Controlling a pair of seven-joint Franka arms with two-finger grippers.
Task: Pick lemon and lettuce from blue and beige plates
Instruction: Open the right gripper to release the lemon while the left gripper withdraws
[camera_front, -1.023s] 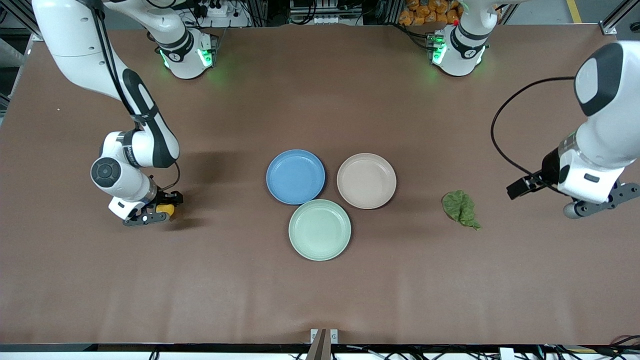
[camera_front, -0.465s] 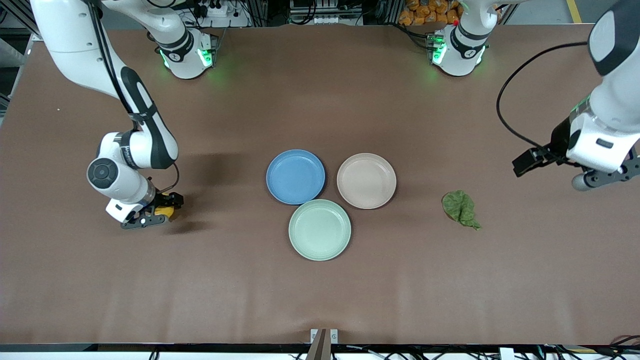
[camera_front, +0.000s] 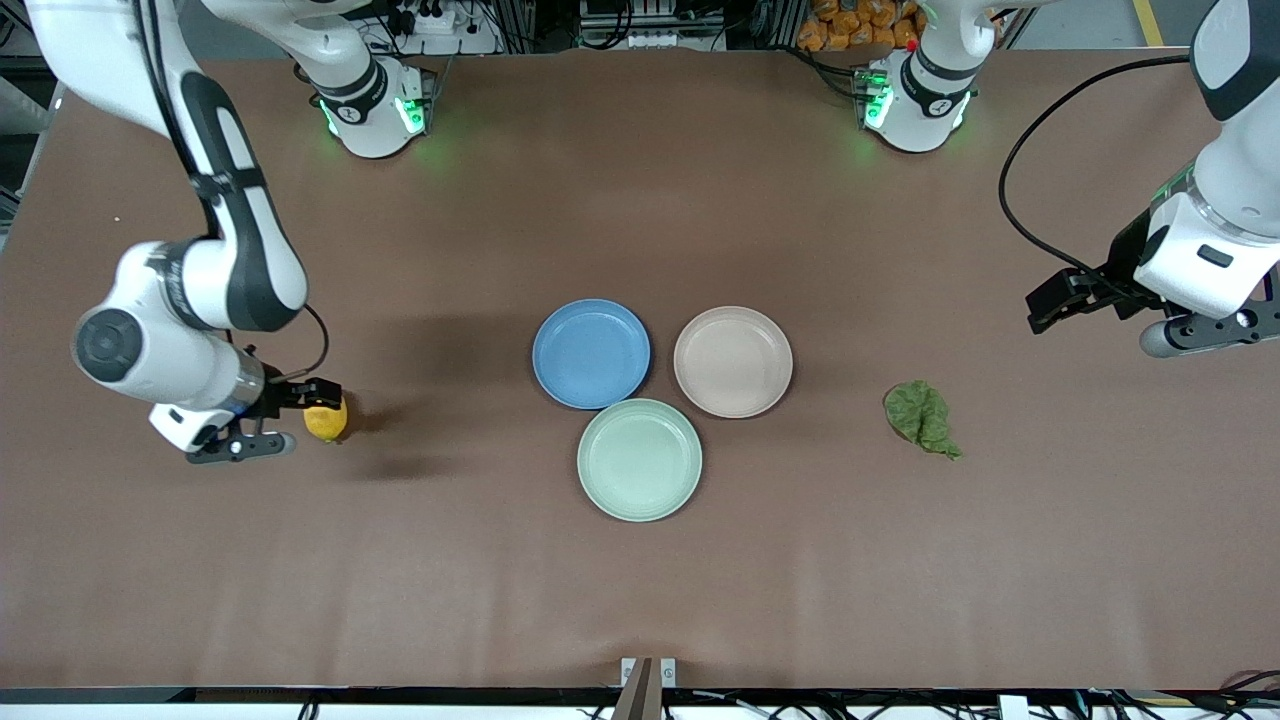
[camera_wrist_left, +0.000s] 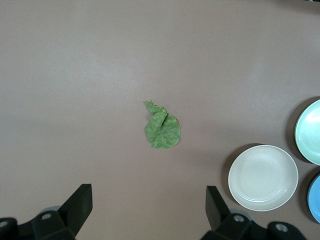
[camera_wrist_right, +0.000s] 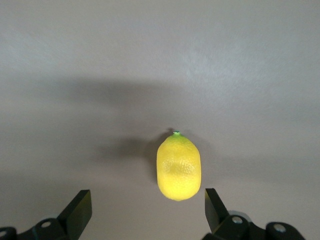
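The lemon (camera_front: 326, 421) lies on the bare table toward the right arm's end; it shows in the right wrist view (camera_wrist_right: 178, 166). My right gripper (camera_front: 243, 446) is open and empty, raised just beside the lemon, its jaws (camera_wrist_right: 147, 212) wide apart and clear of it. The lettuce (camera_front: 921, 416) lies on the table toward the left arm's end, also in the left wrist view (camera_wrist_left: 162, 127). My left gripper (camera_front: 1203, 335) is open and empty, high over the table near that end (camera_wrist_left: 148, 210). The blue plate (camera_front: 591, 353) and beige plate (camera_front: 733, 361) sit empty mid-table.
A pale mint-green plate (camera_front: 639, 459) sits empty, nearer the front camera than the other two and touching the blue one. The left wrist view shows the beige plate (camera_wrist_left: 263, 177), the mint plate's edge (camera_wrist_left: 310, 131) and a sliver of the blue one (camera_wrist_left: 316, 197).
My right gripper has let go of the lemon, opened and drawn up and away toward the right arm's end. My left gripper has risen away from the lettuce toward the bases.
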